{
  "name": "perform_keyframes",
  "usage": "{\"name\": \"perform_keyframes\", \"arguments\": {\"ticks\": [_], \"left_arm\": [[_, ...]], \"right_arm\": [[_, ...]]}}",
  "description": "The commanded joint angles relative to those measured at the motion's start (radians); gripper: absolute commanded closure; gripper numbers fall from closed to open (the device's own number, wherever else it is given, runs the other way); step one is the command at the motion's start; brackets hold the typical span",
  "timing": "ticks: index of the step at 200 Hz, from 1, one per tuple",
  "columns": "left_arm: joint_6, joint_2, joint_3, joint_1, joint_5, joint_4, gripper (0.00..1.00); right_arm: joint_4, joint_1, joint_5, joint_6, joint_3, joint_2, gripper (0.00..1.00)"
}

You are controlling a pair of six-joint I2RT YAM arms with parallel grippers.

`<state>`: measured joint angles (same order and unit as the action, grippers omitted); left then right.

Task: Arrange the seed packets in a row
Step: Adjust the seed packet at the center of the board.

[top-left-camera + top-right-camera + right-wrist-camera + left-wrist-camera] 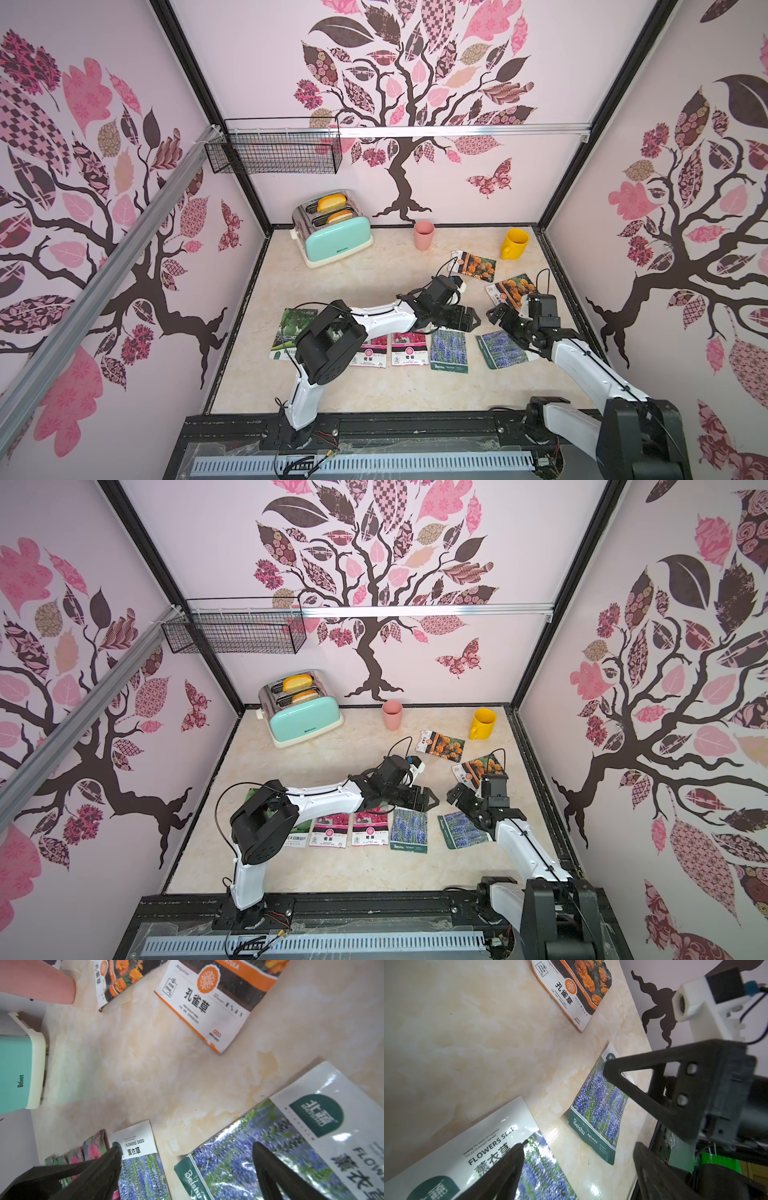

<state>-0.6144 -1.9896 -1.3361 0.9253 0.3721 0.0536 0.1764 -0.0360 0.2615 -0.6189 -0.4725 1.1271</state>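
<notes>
Well, the row is shaping up along the front of the table (pixel 332 395): a gourd packet (pixel 291 332) half hidden under the left arm (pixel 374 318), two pink packets (pixel 372 353) side by side, then a lavender packet (pixel 449 351) squared up beside them. Whether another gourd packet lies under that arm cannot be told. Left to do, by the look of it: the second lavender (pixel 500 349) sits near the row's end but skewed and apart from it, and two marigold packets (pixel 476 264) lie well back, near the yellow mug (pixel 514 243). Now the claws: the left claw (pixel 471 320) hangs over the far edge of the lavender packet, jaws wide apart, gripping nothing; whether a tip touches it cannot be told. The right claw (pixel 498 316) hovers over the second lavender, fully spread and empty too.
</notes>
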Motion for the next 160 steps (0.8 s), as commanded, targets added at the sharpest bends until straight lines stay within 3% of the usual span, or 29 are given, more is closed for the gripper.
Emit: {"name": "perform_keyframes", "arguments": {"ticks": [1,32,83,135,160], "left_arm": [[0.067,0.062,0.026,-0.002,0.036,0.004,0.15],[0.097,0.106,0.054,-0.03,0.062,0.049,0.15],[0.114,0.132,0.078,-0.066,0.098,0.07,0.15],[0.121,0.072,0.037,-0.065,0.129,0.069,0.16],[0.151,0.02,-0.026,-0.049,0.13,0.106,0.16]], "right_arm": [[-0.032,-0.006,-0.001,0.031,-0.007,0.071,0.0],[-0.039,0.031,0.046,0.096,-0.041,0.206,0.0],[0.068,0.165,0.005,0.252,-0.182,0.347,0.0],[0.126,0.166,-0.169,0.232,-0.244,0.066,0.0],[0.121,0.122,-0.146,0.155,-0.248,-0.062,0.01]]}}
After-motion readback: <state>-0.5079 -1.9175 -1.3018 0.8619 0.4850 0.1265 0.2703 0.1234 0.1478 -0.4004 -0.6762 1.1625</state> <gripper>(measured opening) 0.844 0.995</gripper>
